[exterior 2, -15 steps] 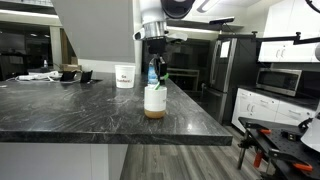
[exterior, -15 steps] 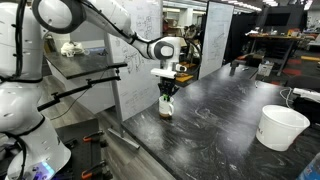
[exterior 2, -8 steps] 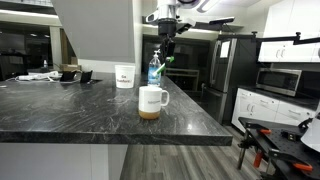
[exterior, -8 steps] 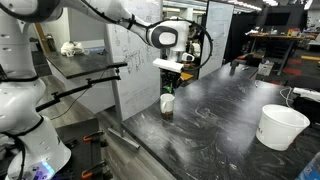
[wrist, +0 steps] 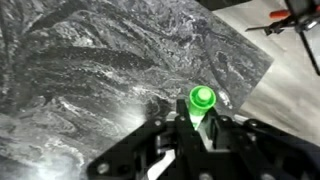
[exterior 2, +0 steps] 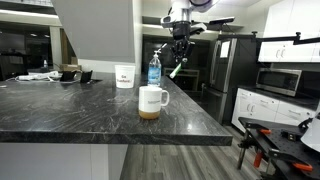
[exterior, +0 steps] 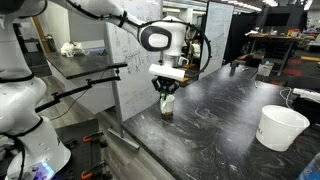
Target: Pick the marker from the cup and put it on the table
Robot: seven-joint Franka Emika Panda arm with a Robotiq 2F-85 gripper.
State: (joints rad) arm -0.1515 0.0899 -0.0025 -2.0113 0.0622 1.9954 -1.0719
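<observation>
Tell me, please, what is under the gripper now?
The wrist view shows the green marker clamped in the gripper, with the table beneath. The gripper hides the marker's lower part; the cup is mostly hidden behind it.

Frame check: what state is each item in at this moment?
marker: out of the cup, held off the table.
gripper: shut on the marker.
cup: upright on the table, no marker showing.
white tub: upright, open top.
pump bottle: upright.

Glossy marbled table (exterior 2: 60,105), smooth white cup (exterior 2: 151,99), plastic-looking marker (wrist: 203,98).
</observation>
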